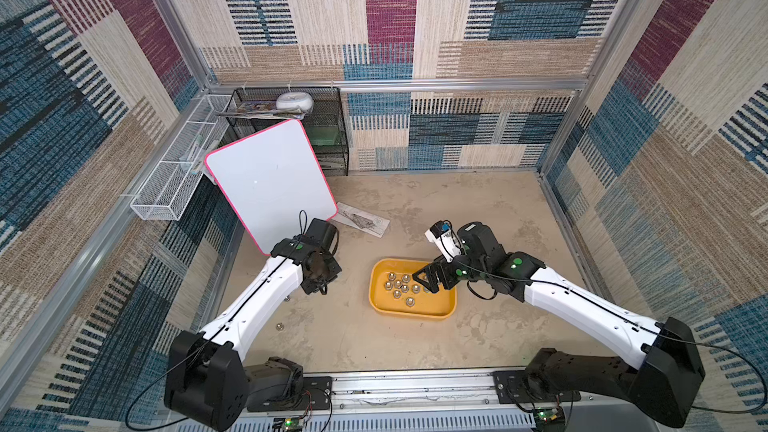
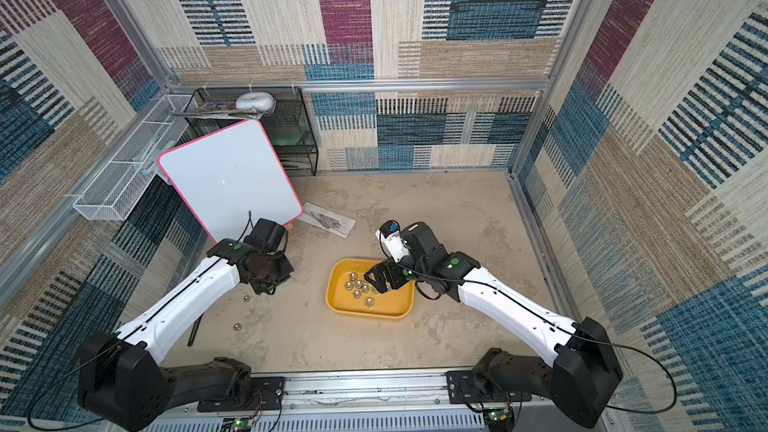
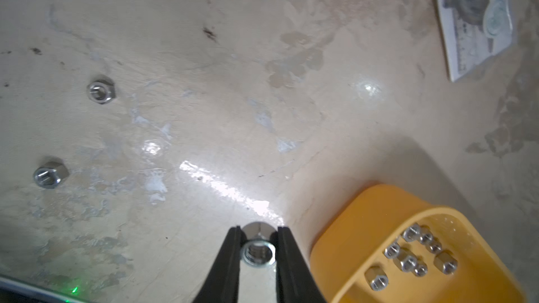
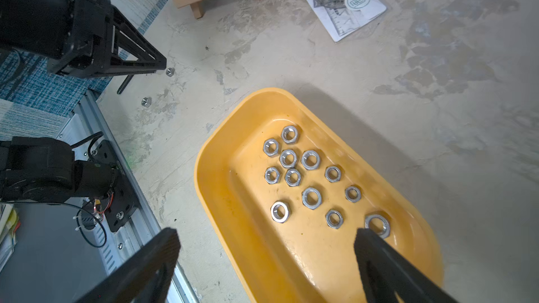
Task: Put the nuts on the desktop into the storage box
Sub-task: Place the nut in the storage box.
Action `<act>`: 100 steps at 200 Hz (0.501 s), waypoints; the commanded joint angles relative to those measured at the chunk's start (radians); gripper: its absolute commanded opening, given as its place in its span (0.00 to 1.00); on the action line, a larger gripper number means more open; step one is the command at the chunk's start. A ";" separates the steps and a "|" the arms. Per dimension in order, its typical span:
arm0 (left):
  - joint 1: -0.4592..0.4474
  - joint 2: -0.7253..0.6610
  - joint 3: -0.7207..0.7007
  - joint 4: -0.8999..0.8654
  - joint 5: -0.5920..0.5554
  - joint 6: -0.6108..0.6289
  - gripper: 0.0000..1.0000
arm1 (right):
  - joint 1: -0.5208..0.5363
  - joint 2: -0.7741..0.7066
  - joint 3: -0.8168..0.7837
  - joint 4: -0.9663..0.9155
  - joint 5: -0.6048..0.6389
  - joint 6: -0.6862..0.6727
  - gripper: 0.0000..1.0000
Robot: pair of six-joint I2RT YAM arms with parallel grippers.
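My left gripper (image 3: 259,230) is shut on one silver nut (image 3: 259,253), held well above the beige desktop (image 3: 262,97), left of the yellow storage box (image 3: 350,228). Two more nuts (image 3: 101,91) (image 3: 50,174) lie loose on the desktop, seen in both top views (image 1: 279,327) (image 2: 245,297) near my left arm. Above the storage box (image 4: 221,188) my right gripper (image 4: 265,237) stands open with nothing between its fingers. Several nuts (image 4: 311,197) lie flat on the box floor. In a top view the right gripper (image 1: 424,280) hovers over the box (image 1: 432,307).
A pink-edged whiteboard (image 1: 270,184) on a wooden stand leans at the back left. Behind the box lies a printed sheet (image 1: 361,224). A white wire basket (image 1: 174,176) and a black mesh shelf (image 1: 328,130) line the walls. A thin dark rod (image 2: 195,328) rests near the left edge.
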 commanded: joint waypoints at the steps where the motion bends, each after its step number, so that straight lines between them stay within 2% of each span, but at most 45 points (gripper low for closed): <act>1: -0.090 0.079 0.085 -0.018 -0.026 -0.041 0.23 | 0.001 -0.045 -0.028 -0.003 0.071 0.042 0.99; 53: -0.305 0.353 0.353 -0.017 -0.016 -0.028 0.23 | -0.002 -0.143 -0.072 -0.034 0.149 0.088 0.99; 100: -0.398 0.533 0.508 -0.016 0.037 -0.006 0.23 | -0.002 -0.258 -0.122 -0.094 0.184 0.215 0.99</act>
